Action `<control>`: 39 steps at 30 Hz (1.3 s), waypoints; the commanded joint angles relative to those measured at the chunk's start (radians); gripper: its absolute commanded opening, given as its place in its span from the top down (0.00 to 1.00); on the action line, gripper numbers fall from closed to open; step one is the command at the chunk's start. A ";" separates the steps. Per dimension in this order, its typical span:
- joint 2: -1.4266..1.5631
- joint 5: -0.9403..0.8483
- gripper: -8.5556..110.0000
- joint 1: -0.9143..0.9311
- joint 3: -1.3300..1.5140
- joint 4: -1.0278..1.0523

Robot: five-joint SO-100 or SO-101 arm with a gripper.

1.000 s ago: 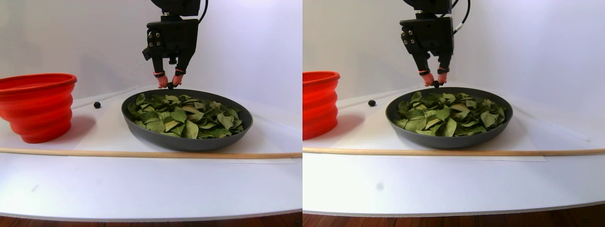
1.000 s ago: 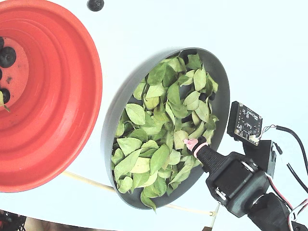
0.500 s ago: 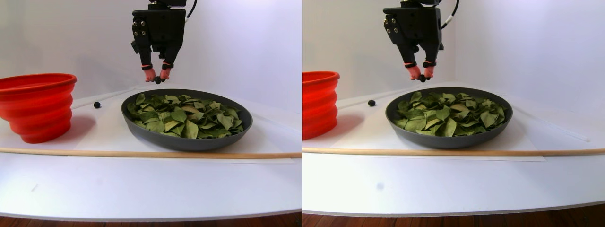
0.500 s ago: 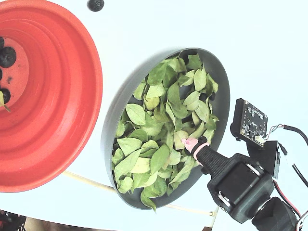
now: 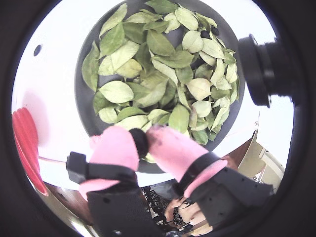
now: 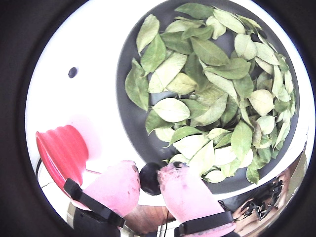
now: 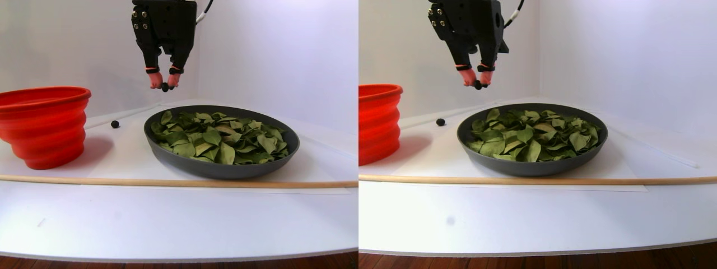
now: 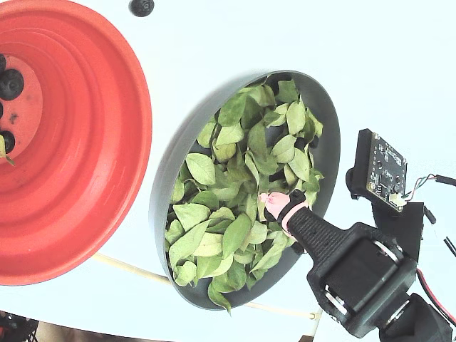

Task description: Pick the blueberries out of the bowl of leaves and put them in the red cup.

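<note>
Wrist views: gripper (image 6: 150, 178) pinches a blueberry (image 6: 149, 177) btwn pink pads, above bowl (image 5: 85, 96) rim. Stereo view: I'm raised, red cup (image 7: 45, 126) off left. Fixed view: I should keep the squeeze, release over cup centre.

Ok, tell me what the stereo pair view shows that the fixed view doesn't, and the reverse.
Only the stereo pair view shows the held blueberry pinched in the end effector, raised clear above the bowl. Only the fixed view shows the blueberries already lying inside the red cup. Both show the leaves filling the bowl, the red cup beside it, and a stray blueberry on the table.
</note>
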 commanded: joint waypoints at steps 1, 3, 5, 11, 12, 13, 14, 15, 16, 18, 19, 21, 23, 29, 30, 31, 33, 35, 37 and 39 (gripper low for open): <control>0.106 0.020 0.86 -0.025 -0.009 0.006; 0.110 0.029 0.86 -0.040 -0.009 0.011; 0.123 0.043 0.86 -0.054 -0.003 0.011; 0.146 0.083 0.86 -0.103 0.009 0.015; 0.149 0.089 0.86 -0.110 0.009 0.017; 0.156 0.094 0.86 -0.118 0.009 0.018; 0.172 0.098 0.86 -0.124 0.012 0.023; 0.181 0.103 0.86 -0.129 0.012 0.028; 0.183 0.106 0.86 -0.133 0.012 0.029; 0.186 0.118 0.86 -0.149 0.014 0.029; 0.186 0.120 0.86 -0.155 0.017 0.031; 0.192 0.135 0.86 -0.167 0.025 0.031; 0.202 0.146 0.86 -0.186 0.032 0.031; 0.227 0.204 0.86 -0.253 0.040 0.038; 0.227 0.216 0.86 -0.264 0.040 0.038; 0.227 0.222 0.86 -0.276 0.041 0.038; 0.229 0.239 0.86 -0.295 0.041 0.038; 0.230 0.245 0.86 -0.307 0.044 0.040; 0.232 0.256 0.86 -0.319 0.044 0.040; 0.232 0.265 0.86 -0.331 0.046 0.040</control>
